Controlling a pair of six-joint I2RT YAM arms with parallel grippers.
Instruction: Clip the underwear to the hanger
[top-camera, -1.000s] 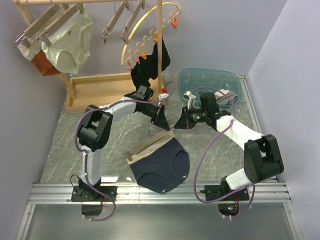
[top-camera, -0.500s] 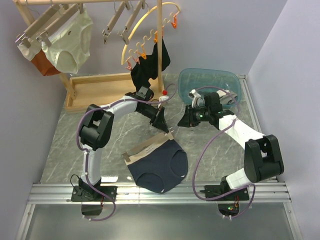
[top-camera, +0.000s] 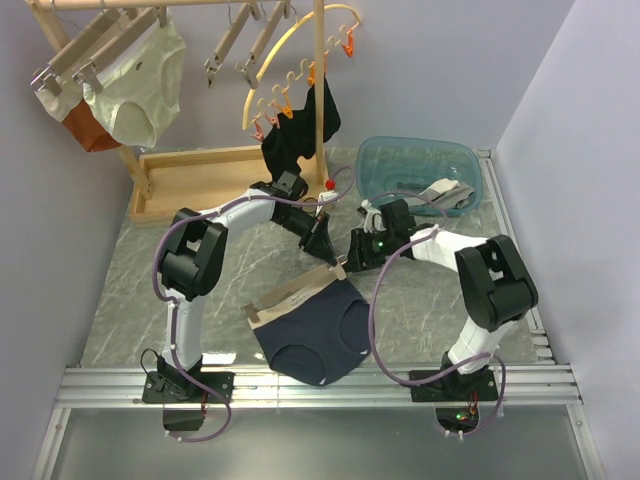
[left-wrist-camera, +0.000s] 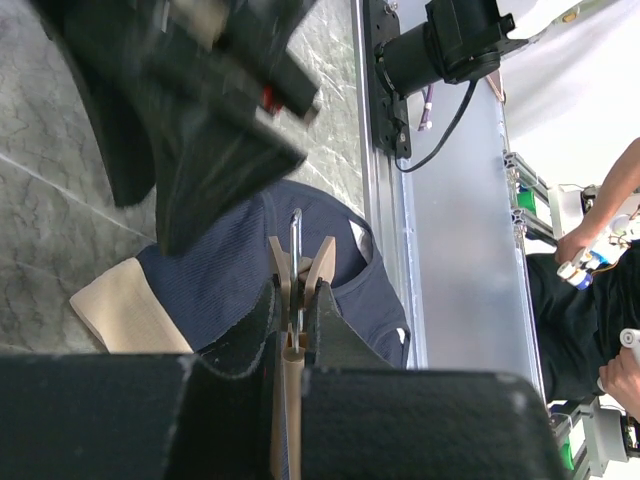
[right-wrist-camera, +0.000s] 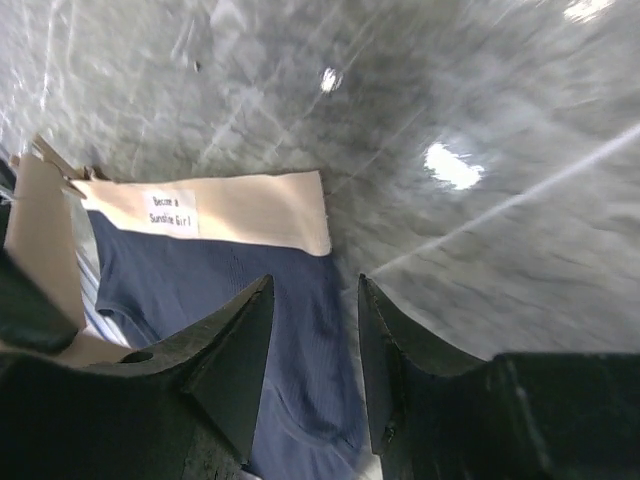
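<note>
Frame centre: left gripper clamps the wooden clip hanger over navy underwear; right gripper, fingers apart, hovers beside.

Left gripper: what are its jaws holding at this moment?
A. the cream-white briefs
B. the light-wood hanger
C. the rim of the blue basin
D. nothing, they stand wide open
B: in the left wrist view the left gripper has its jaws shut on the wooden bar of the hanger, with the navy underwear seen behind it.
</note>
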